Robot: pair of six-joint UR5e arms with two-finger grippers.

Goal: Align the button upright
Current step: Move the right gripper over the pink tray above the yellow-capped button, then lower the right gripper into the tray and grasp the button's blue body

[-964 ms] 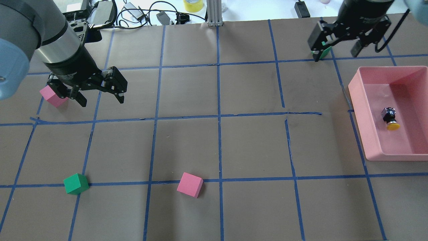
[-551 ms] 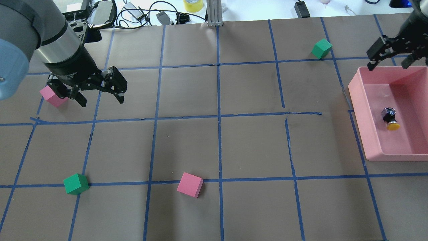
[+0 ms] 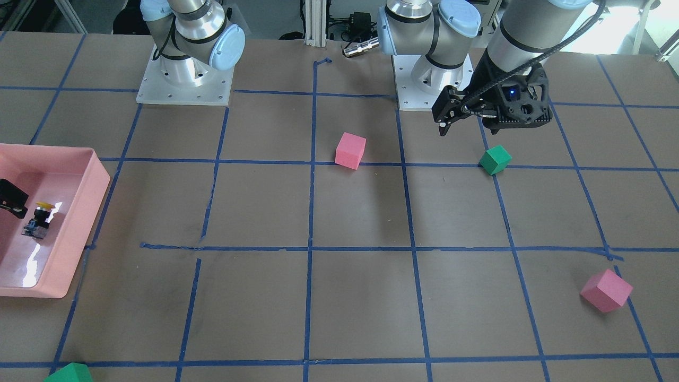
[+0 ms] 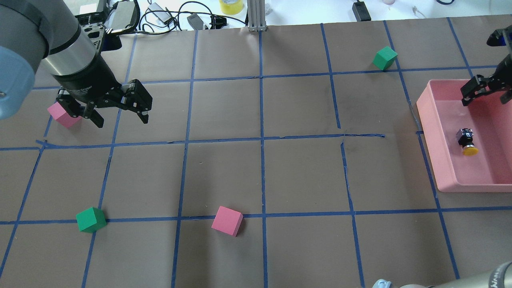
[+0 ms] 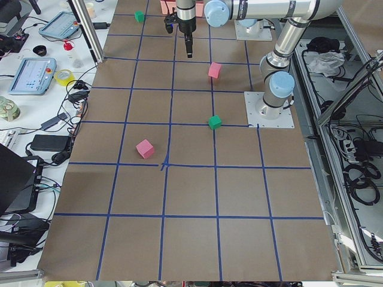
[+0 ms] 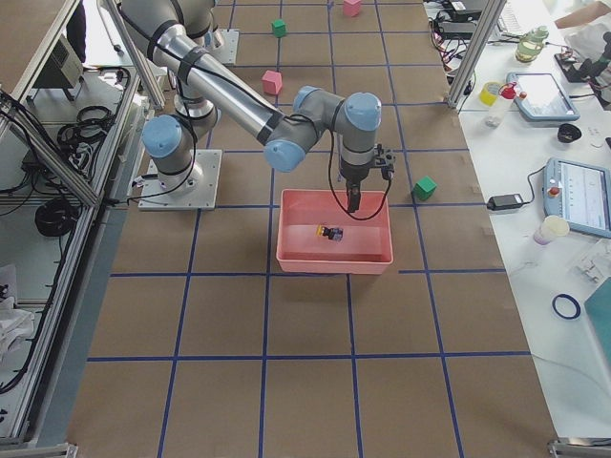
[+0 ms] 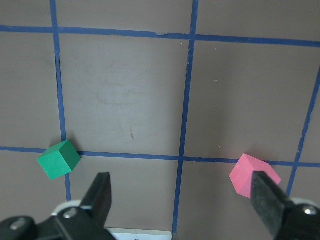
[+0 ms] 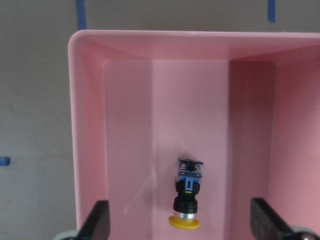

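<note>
Right wrist-mounted view gives the clearest read. The button (image 8: 186, 197) lies on its side on the floor of the pink tray (image 8: 75, 130), away from the walls. Its yellow cap points to the bottom edge of that picture and its terminal end points away. Its long axis runs crosswise to the line joining the two fingers (image 8: 100, 222) of the right gripper (image 4: 483, 98). Those fingers stand spread wide with nothing between them, and the button sits about midway between them, lower down.

From overhead, this gripper hangs above the far part of the tray, and the button lies from it toward the robot's side, cap nearest the robot. The likely next move is a short shift that way and a descent, so the fingers close across the black body, then a turn to bring the cap on top. The round body may roll or slip as the fingers meet it.

The left gripper (image 4: 121, 120), also spread and empty, hovers beside a pink cube (image 4: 64, 115), well apart from the tray, so the right arm is much nearer.
</note>
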